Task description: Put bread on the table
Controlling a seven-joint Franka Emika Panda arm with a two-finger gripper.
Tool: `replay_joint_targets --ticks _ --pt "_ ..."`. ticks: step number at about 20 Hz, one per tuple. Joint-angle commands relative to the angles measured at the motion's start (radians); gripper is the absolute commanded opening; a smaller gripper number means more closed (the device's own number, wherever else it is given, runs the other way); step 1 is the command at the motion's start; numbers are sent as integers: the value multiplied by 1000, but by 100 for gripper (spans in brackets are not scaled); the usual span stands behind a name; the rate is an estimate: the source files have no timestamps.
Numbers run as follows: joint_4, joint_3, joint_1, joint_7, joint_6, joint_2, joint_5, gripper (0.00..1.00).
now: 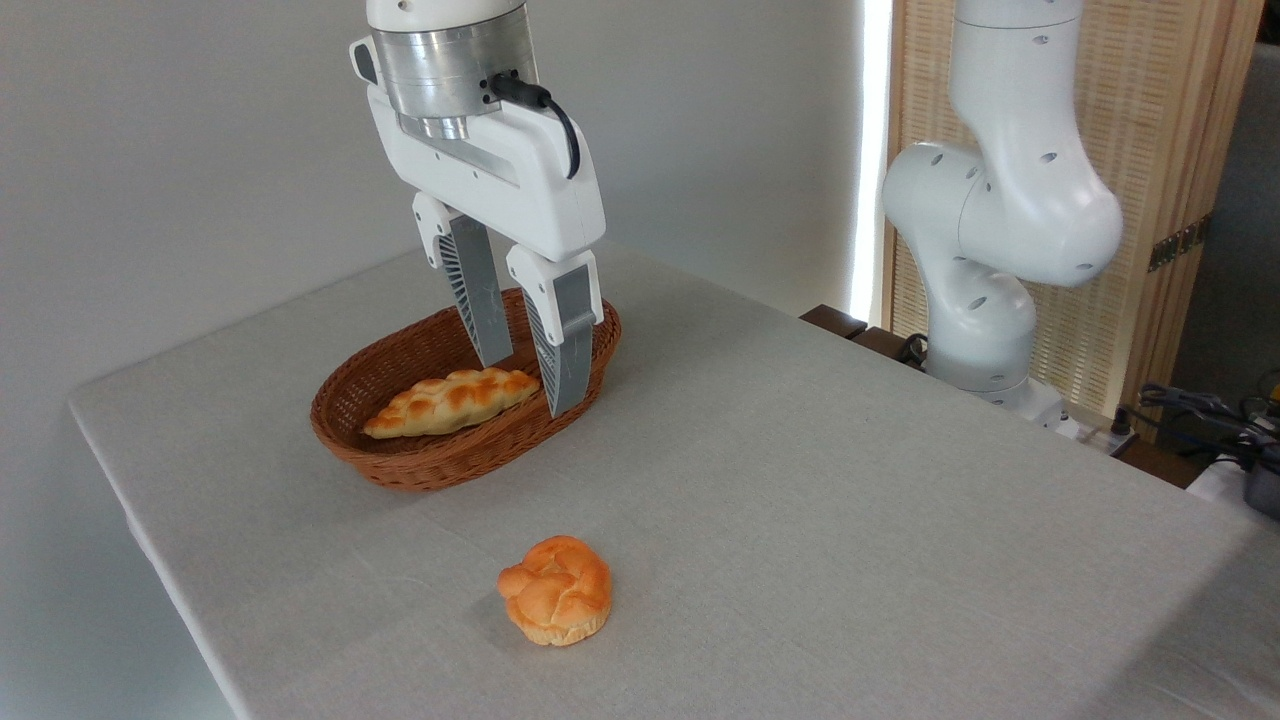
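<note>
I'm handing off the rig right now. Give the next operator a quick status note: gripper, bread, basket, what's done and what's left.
Gripper: open, empty, fingers pointing down high above the table.
Braided loaf: lying in the basket, not yet grasped.
Round bun: already on the table, in front of the basket.
Done: nothing yet with the loaf.
Left: go down to the loaf, close on it, lift it clear of the basket rim, set it on the grey cloth.

One bread [452, 400] — one bun [556, 603] — one basket [440, 462].
</note>
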Motion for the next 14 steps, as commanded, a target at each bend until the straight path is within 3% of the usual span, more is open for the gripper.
replay_joint_targets --ticks 1,9,14 --pt "13 28 0 10 -8 1 -2 100" --pt "11 22 -1 6 -15 1 -4 100" --pt "-6 -31 -7 4 1 1 -8 100"
